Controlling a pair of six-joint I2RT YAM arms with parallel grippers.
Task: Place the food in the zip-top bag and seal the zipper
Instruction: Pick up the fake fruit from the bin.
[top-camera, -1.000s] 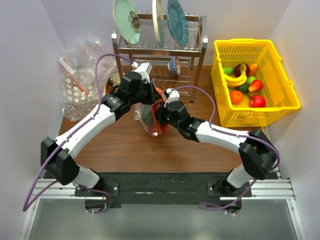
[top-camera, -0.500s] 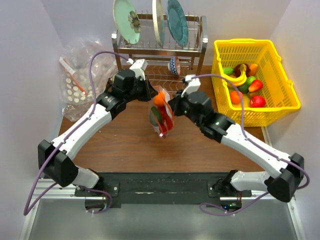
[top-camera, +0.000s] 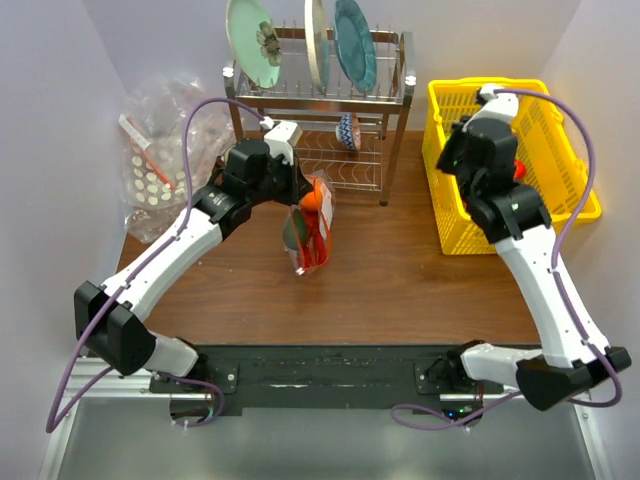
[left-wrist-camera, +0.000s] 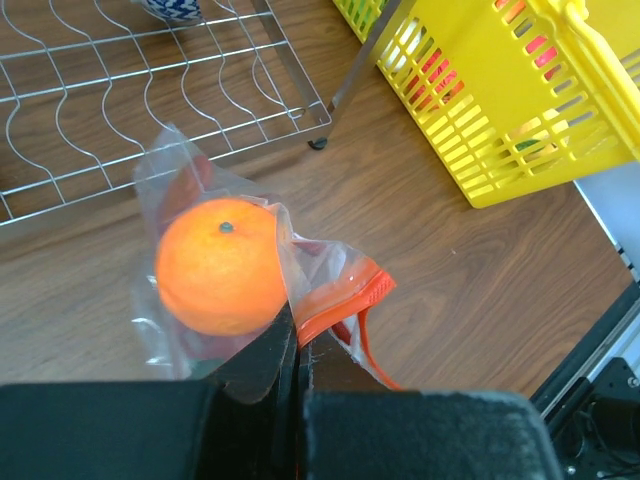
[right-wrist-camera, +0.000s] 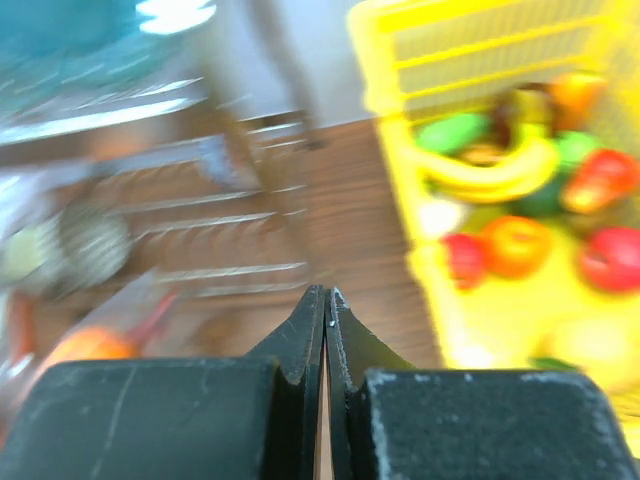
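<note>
My left gripper (top-camera: 303, 188) is shut on the top edge of the zip-top bag (top-camera: 306, 238) and holds it hanging above the table. In the left wrist view the jaws (left-wrist-camera: 297, 335) pinch the clear plastic beside the red zipper (left-wrist-camera: 345, 300). Part of that strip curls loose to the right. The orange (left-wrist-camera: 222, 265) sits inside the bag near the top and also shows from above (top-camera: 313, 200). The dark green fruit (top-camera: 294, 232) and the red lobster (top-camera: 318, 243) lie lower in the bag. My right gripper (top-camera: 458, 158) is shut and empty, raised beside the yellow basket; its wrist view (right-wrist-camera: 325, 300) is blurred.
A yellow basket (top-camera: 575, 190) of toy fruit stands at the back right. A metal dish rack (top-camera: 390, 100) with plates stands at the back centre. A heap of clear dotted plastic bags (top-camera: 160, 160) lies at the back left.
My right gripper has left the bag and swung up and to the right, to the yellow basket. The bag now hangs from my left gripper alone and has shifted slightly left.
</note>
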